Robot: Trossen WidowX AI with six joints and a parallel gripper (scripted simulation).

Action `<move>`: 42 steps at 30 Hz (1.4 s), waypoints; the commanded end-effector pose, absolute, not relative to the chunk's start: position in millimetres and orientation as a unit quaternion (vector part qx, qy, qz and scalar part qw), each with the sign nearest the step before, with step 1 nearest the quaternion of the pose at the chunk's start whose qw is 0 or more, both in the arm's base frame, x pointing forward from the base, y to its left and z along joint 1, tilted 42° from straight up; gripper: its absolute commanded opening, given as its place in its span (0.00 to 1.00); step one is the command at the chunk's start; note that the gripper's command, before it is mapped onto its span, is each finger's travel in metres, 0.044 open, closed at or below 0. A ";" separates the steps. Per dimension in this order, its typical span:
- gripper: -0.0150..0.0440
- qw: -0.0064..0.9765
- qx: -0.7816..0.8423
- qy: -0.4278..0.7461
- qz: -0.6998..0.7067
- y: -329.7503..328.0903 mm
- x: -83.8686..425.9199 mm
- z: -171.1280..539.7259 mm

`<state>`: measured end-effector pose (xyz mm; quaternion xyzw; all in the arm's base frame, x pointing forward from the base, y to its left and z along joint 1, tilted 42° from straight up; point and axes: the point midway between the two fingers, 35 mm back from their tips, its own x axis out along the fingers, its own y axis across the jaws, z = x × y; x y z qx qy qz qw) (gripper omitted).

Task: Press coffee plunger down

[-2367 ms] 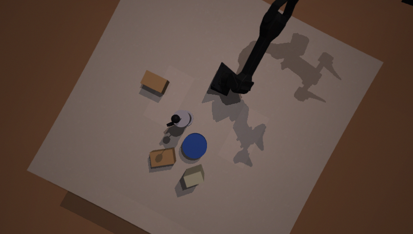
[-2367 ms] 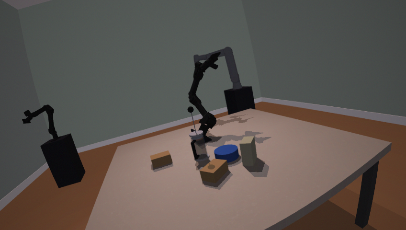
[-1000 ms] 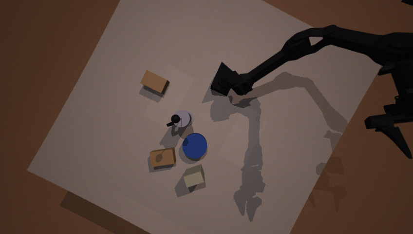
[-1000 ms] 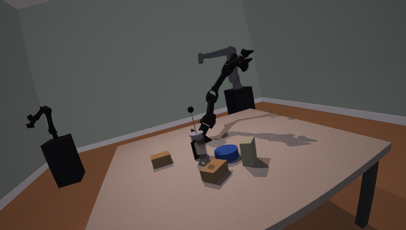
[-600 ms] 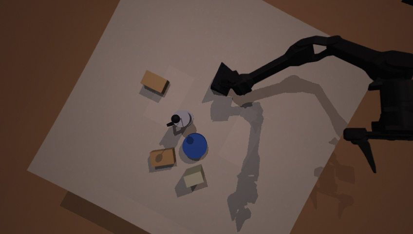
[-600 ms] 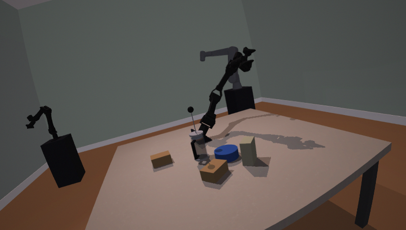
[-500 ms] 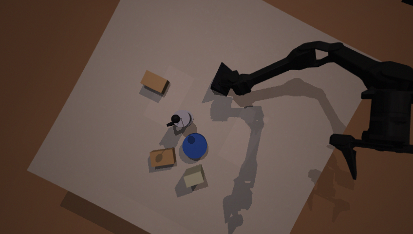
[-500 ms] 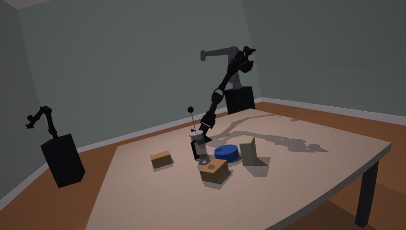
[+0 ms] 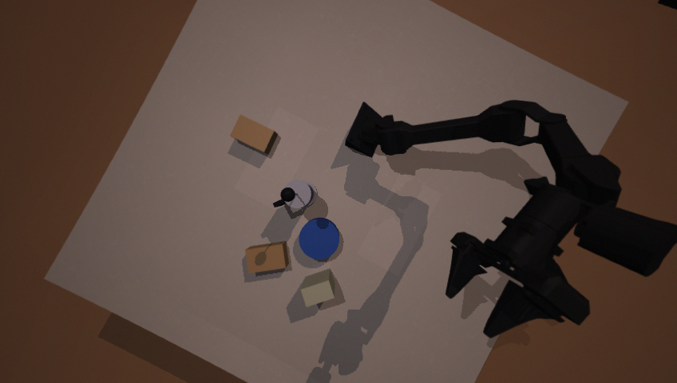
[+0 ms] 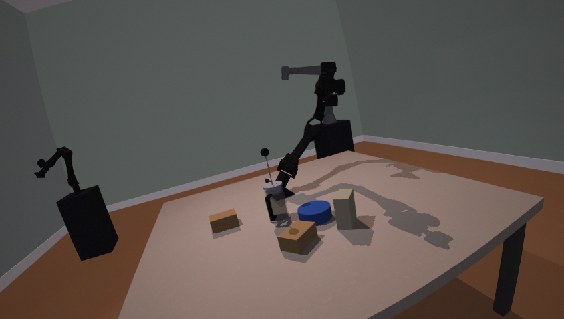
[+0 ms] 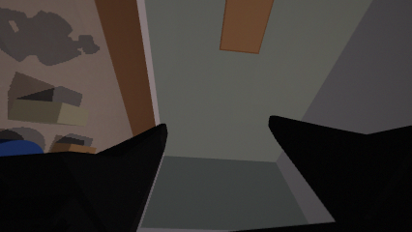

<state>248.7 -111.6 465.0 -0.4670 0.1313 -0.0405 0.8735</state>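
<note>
The coffee press (image 9: 305,193) (image 10: 280,205) stands upright on the table, with a pale lid and a black handle. Its plunger's black knob (image 9: 287,194) (image 10: 265,151) stands high above the lid on a thin rod. My gripper (image 9: 468,315) (image 11: 218,124) is open and empty. In the top view it is raised high at the right, far from the press. In the wrist view the press is not seen. In the exterior view the fingers cannot be made out against the dark arm.
A blue round block (image 9: 318,238) (image 10: 314,211) is close beside the press. An orange block (image 9: 266,257) (image 10: 297,236) and a tall cream block (image 9: 318,290) (image 10: 344,209) stand near it. Another orange block (image 9: 254,132) (image 10: 223,220) lies apart. My arm's base is beside the press.
</note>
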 end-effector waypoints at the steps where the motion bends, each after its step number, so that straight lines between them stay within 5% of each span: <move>1: 1.00 0.914 -0.350 0.203 -0.031 -156.4 264.9 409.3; 10: 1.00 0.953 0.001 0.300 -0.051 -238.2 249.4 288.9; 18: 1.00 0.875 0.372 0.296 -0.094 -279.4 194.6 190.9; 42: 1.00 0.871 0.381 0.295 -0.096 -240.1 199.7 139.7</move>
